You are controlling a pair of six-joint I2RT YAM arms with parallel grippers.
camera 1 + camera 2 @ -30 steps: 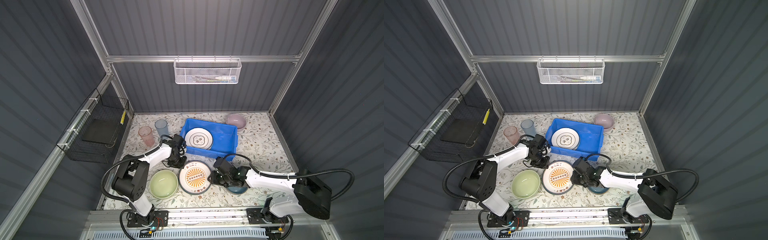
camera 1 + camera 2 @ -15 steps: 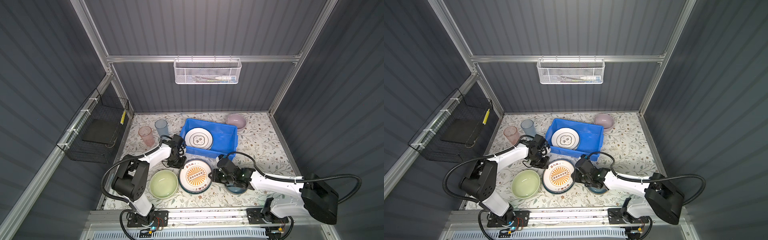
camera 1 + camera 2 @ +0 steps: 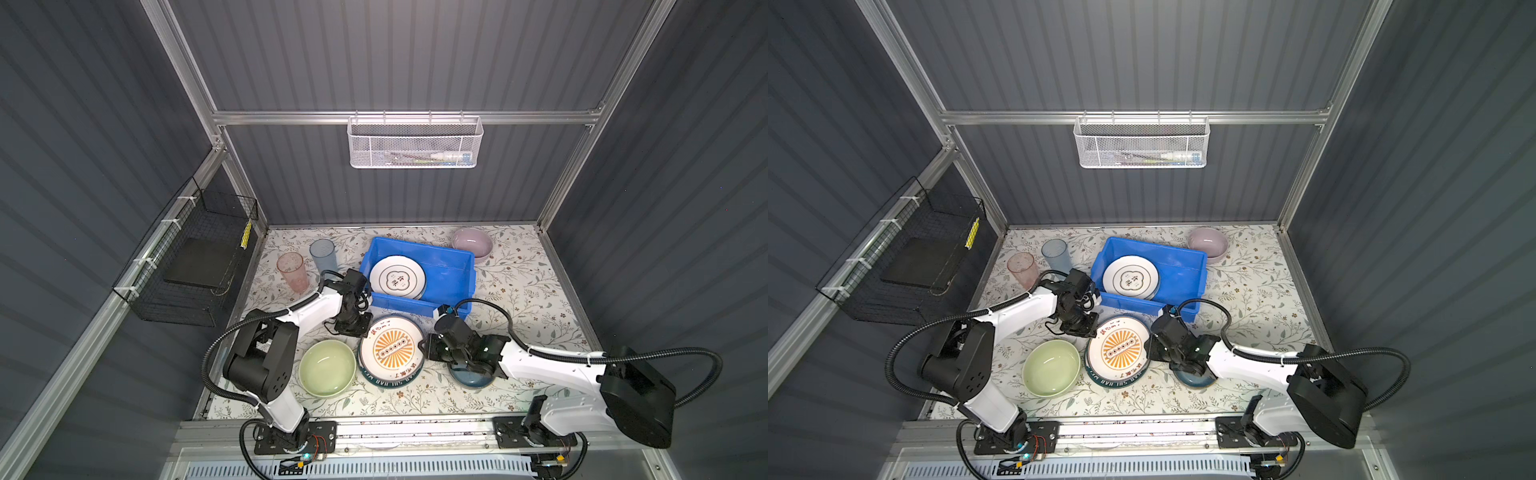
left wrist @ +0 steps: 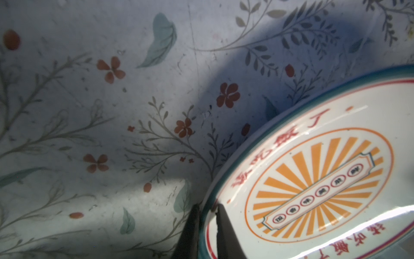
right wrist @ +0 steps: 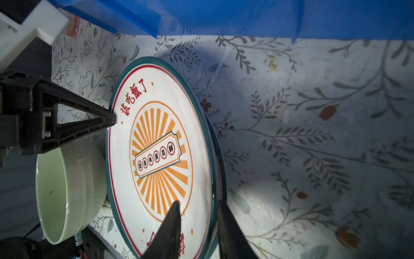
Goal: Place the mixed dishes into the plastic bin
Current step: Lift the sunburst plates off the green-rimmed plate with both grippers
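1. Left hand is clenched on the rim of the sunburst plate, at 10 o'clock.
2. Right hand is released, its fingers straddling the rim at 3 o'clock.
3. The plate sits outside the blue bin, at its 6 o'clock.

Both arms share one build: white link shells between black joint housings. The left arm appears lower left in both top views, the right arm lower right. A black corrugated cable loops beside each. Each base sits on a black mounting plate on a silver rail. The left hand and right hand end in black tapered fingers.
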